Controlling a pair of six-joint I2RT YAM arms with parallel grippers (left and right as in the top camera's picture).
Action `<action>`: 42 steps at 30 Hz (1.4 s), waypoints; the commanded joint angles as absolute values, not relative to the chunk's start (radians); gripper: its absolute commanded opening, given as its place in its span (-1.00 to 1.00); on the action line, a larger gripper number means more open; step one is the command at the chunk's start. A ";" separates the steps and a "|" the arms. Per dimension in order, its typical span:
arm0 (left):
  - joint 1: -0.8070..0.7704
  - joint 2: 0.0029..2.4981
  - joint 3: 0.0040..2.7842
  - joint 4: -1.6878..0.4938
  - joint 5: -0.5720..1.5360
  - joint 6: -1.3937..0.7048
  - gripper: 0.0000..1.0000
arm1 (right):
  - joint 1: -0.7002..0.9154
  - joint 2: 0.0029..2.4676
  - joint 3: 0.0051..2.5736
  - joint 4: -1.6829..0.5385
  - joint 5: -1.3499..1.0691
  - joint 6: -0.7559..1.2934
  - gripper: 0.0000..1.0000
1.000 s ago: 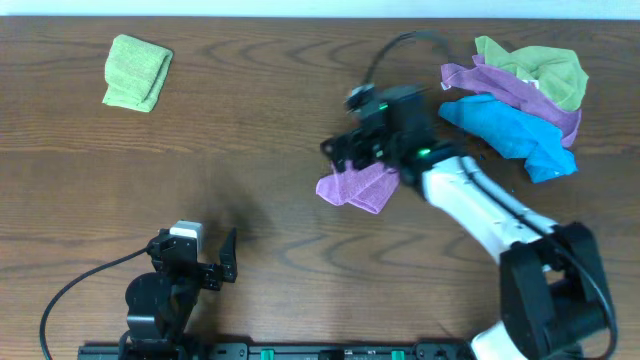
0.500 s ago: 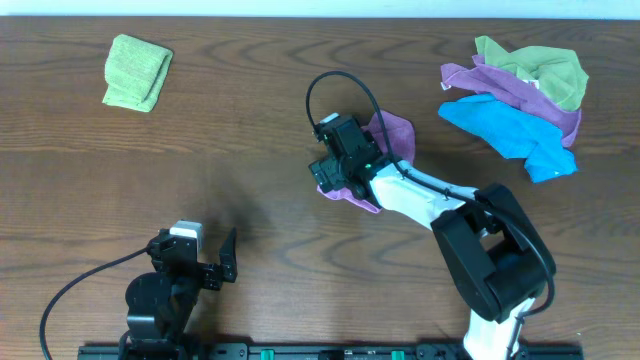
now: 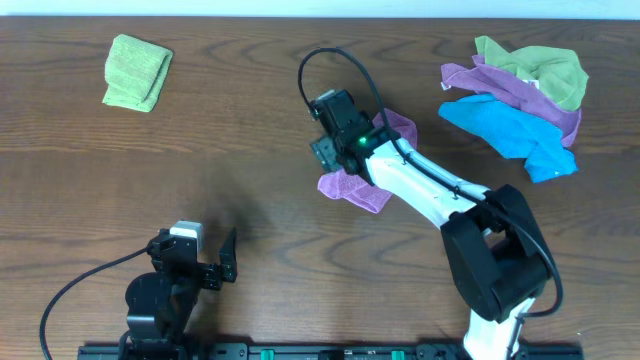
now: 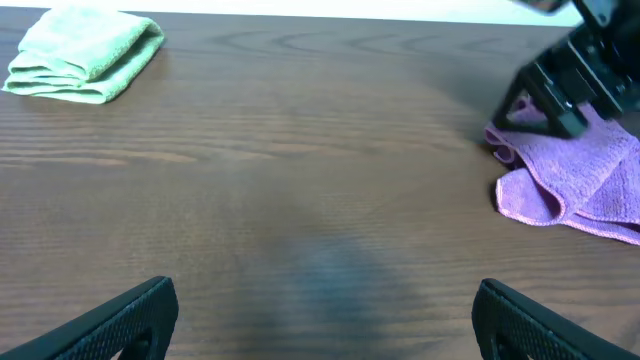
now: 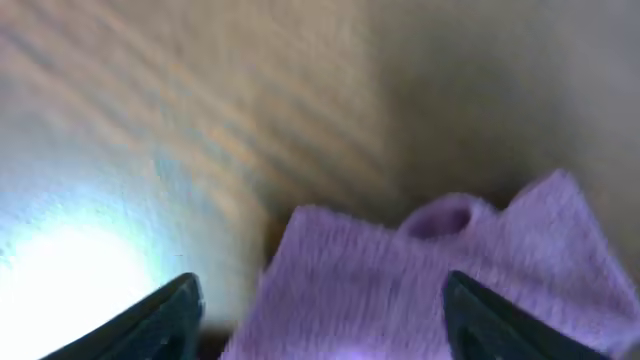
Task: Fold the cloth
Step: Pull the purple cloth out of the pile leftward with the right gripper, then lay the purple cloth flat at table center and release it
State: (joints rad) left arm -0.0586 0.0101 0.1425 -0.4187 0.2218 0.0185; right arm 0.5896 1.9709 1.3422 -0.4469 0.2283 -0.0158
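Observation:
A crumpled purple cloth (image 3: 362,186) lies mid-table; it also shows in the left wrist view (image 4: 580,180) and fills the lower part of the right wrist view (image 5: 420,290). My right gripper (image 3: 326,160) hovers over the cloth's left edge, fingers spread wide (image 5: 320,330) with the cloth between them but not pinched. My left gripper (image 3: 215,262) rests open and empty near the front edge, its fingertips low in its wrist view (image 4: 325,315).
A folded green cloth (image 3: 137,71) lies at the far left, also in the left wrist view (image 4: 85,50). A pile of green, purple and blue cloths (image 3: 520,100) sits at the far right. The right arm's cable loops above the purple cloth.
My right arm lowered a little towards the purple cloth, and its gripper now sits at the cloth's left edge. The left arm has not moved.

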 commanded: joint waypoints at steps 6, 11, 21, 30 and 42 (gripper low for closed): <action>-0.052 0.004 0.123 -0.425 0.222 0.004 0.91 | 0.598 1.977 1.346 -0.550 0.228 -0.058 0.33; -0.052 0.004 0.123 -0.425 0.222 0.004 0.91 | 0.600 1.977 1.346 -0.579 0.172 -0.058 0.34; -0.052 0.004 0.123 -0.425 0.222 0.004 0.91 | 0.601 2.016 1.345 -0.569 0.168 -0.061 -0.64; -0.052 0.004 0.123 -0.425 0.222 0.004 0.91 | 0.597 2.012 1.357 -0.550 0.160 -0.043 -0.97; -0.052 0.004 0.123 -0.425 0.222 0.004 0.91 | 0.733 2.009 1.630 -0.488 -0.209 -0.153 -0.98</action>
